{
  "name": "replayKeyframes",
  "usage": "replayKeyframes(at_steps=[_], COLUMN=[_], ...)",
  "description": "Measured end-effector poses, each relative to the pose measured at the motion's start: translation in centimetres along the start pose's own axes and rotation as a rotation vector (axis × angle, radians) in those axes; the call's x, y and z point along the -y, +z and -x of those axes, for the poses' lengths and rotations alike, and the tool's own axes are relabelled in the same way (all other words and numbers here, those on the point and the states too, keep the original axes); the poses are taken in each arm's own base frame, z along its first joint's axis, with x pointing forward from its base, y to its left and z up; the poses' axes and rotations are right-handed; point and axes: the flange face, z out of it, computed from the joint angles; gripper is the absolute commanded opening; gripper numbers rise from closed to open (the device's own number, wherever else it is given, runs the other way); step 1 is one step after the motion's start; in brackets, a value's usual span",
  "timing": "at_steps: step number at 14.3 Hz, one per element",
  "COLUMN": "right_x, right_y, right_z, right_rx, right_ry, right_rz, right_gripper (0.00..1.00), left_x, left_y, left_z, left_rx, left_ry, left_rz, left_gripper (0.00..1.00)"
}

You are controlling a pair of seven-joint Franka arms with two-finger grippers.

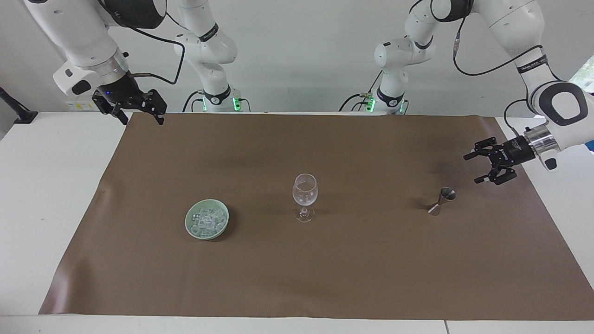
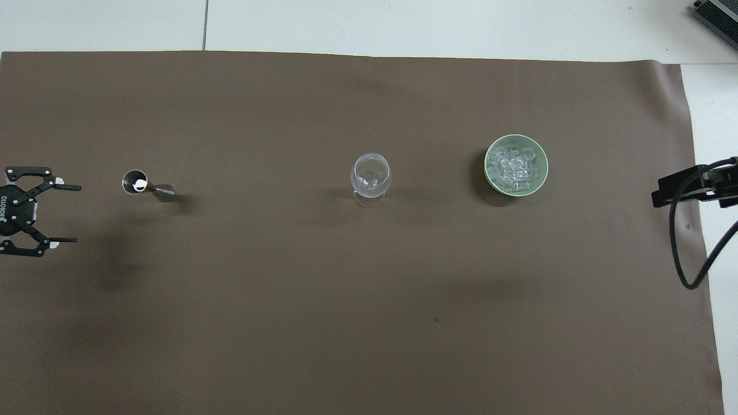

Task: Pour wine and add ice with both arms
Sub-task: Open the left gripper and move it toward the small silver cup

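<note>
Left pincer [image 1: 478,168] wide open, empty, near jigger [image 1: 441,201]; ice [image 1: 207,220] well apart.

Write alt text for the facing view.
On a brown mat, a green bowl of ice, an upright wine glass and a steel jigger stand in a row. The open left gripper hovers by the jigger; the open right gripper waits above the mat's corner.
</note>
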Motion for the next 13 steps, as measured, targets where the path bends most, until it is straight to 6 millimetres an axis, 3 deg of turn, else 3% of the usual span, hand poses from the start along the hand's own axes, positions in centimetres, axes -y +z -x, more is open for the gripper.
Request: replayKeyframes(at_steps=[7, 13], right_x=[0.0, 0.0], right_y=[0.0, 0.0], right_z=[0.0, 0.0], right_rx=[0.000, 0.000], right_ry=[0.000, 0.000], right_rz=[0.000, 0.000], right_gripper=[1.00, 1.00], left_x=[0.9, 1.6], left_y=[1.6, 5.5], left_z=[-5.7, -7.9], left_rx=[0.065, 0.205], left_ry=[-0.109, -0.196], left_rz=[0.021, 0.107], left_gripper=[1.00, 1.00])
